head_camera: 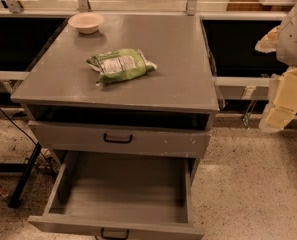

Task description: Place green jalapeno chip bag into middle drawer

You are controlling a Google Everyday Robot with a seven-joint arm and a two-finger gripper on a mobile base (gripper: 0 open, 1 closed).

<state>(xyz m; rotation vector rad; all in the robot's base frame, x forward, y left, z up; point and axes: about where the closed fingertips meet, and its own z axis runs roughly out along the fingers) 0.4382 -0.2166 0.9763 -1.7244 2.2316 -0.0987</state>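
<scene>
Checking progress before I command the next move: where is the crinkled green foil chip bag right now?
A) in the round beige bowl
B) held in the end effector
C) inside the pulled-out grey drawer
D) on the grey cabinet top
D: the crinkled green foil chip bag lies on the grey cabinet top, outside the pulled-out grey drawer, while the end effector hangs off to the cabinet's right, apart from it.

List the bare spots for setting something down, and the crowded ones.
Middle drawer: floor bare wall to wall. Cabinet top: free right of the green jalapeno chip bag and along the left front; tighter between bag and beige bowl. Gripper hangs beyond the cabinet's right edge.
</scene>
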